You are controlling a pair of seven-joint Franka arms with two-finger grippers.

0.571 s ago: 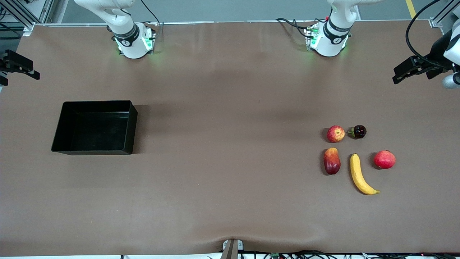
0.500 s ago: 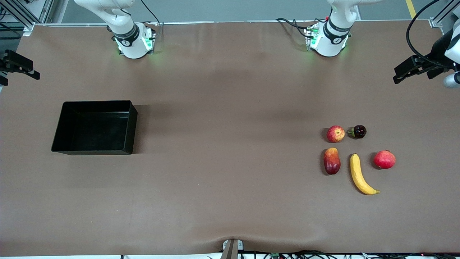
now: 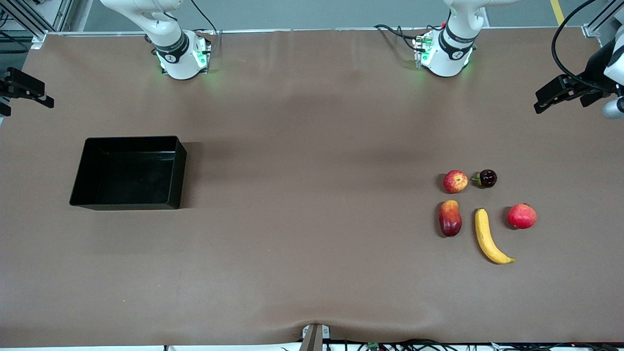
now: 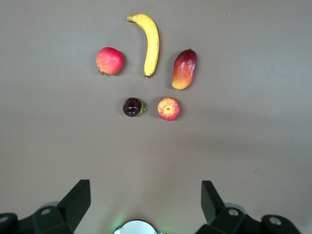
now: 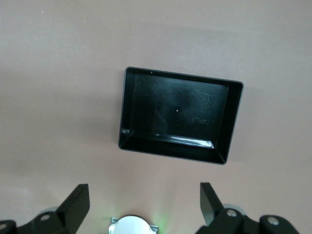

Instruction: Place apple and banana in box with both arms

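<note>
The apple (image 3: 455,181) and the banana (image 3: 490,236) lie on the brown table toward the left arm's end, the banana nearer the front camera. Both also show in the left wrist view, the apple (image 4: 168,108) and the banana (image 4: 150,41). The empty black box (image 3: 131,175) stands toward the right arm's end and shows in the right wrist view (image 5: 178,114). My left gripper (image 4: 145,190) is open and empty, held high over its end of the table (image 3: 538,102). My right gripper (image 5: 144,192) is open and empty, held high over its own end (image 3: 46,100).
Three other fruits lie by the apple and banana: an elongated red-and-yellow fruit (image 3: 450,218), a pinkish-red round fruit (image 3: 521,216) and a small dark fruit (image 3: 487,178). The arm bases (image 3: 183,56) (image 3: 443,53) stand along the table's edge farthest from the front camera.
The left gripper has not moved. The fruits, the box and the right gripper have not moved.
</note>
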